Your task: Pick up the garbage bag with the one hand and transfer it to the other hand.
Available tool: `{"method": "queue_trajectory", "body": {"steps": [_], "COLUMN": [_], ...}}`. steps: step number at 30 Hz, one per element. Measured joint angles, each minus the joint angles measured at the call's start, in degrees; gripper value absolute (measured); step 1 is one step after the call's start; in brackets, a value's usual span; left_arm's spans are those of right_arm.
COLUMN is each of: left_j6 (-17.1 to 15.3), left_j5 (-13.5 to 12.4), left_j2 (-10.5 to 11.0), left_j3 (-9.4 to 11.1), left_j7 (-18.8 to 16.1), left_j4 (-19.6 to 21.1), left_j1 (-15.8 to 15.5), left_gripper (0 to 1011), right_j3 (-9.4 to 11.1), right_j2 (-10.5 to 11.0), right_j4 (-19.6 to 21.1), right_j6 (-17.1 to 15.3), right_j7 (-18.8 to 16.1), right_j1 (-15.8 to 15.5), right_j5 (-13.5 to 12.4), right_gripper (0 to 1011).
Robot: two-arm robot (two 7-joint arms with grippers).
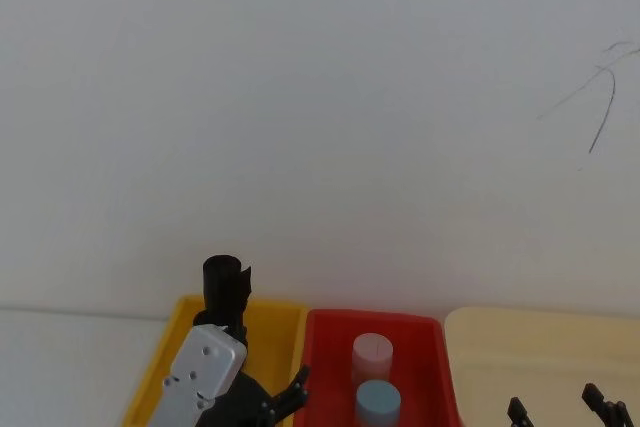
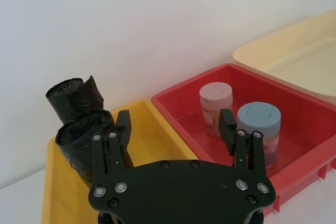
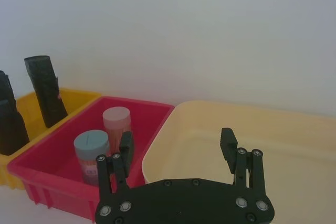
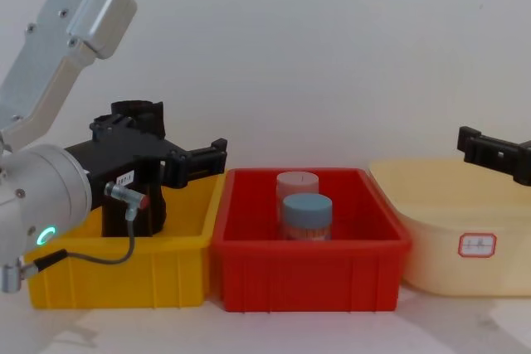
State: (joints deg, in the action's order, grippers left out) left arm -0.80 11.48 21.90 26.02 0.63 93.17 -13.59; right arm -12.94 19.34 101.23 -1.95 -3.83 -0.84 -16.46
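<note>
Two black rolls of garbage bag stand in the yellow bin (image 4: 116, 267), a nearer roll (image 2: 86, 140) and a farther roll (image 2: 73, 95). My left gripper (image 2: 176, 127) hovers open over that bin, with its left finger (image 2: 123, 124) close beside the nearer roll and nothing between the fingers. In the chest view the left gripper (image 4: 207, 159) reaches out just right of the roll's top (image 4: 137, 111). My right gripper (image 3: 176, 141) stands open over the cream tub (image 3: 252, 129), far from the rolls, and also shows at the right edge as the right gripper (image 4: 489, 151).
A red bin (image 4: 307, 254) sits between the yellow bin and the cream tub (image 4: 465, 205). It holds a pink-lidded jar (image 4: 296, 181) and a blue-lidded jar (image 4: 307, 213). A white wall rises close behind all three containers.
</note>
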Motion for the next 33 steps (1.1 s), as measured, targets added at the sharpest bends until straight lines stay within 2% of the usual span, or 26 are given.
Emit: {"method": "queue_trajectory", "body": {"steps": [24, 33], "left_j6": [0.0, 0.0], "left_j5": [0.0, -0.8], "left_j2": [0.0, -0.9], "left_j3": [0.0, 0.6], "left_j7": [0.0, -0.5], "left_j4": [0.0, -0.3], "left_j1": [0.0, 0.0], "left_gripper": [1002, 1001], "right_j3": [0.0, 0.0], "right_j2": [0.0, 0.0], "right_j4": [0.0, 0.0], "right_j6": [0.0, 0.0], "right_j7": [0.0, 0.0], "right_j1": [0.0, 0.0], "right_j5": [0.0, 0.0], "right_gripper": [1000, 1000]}}
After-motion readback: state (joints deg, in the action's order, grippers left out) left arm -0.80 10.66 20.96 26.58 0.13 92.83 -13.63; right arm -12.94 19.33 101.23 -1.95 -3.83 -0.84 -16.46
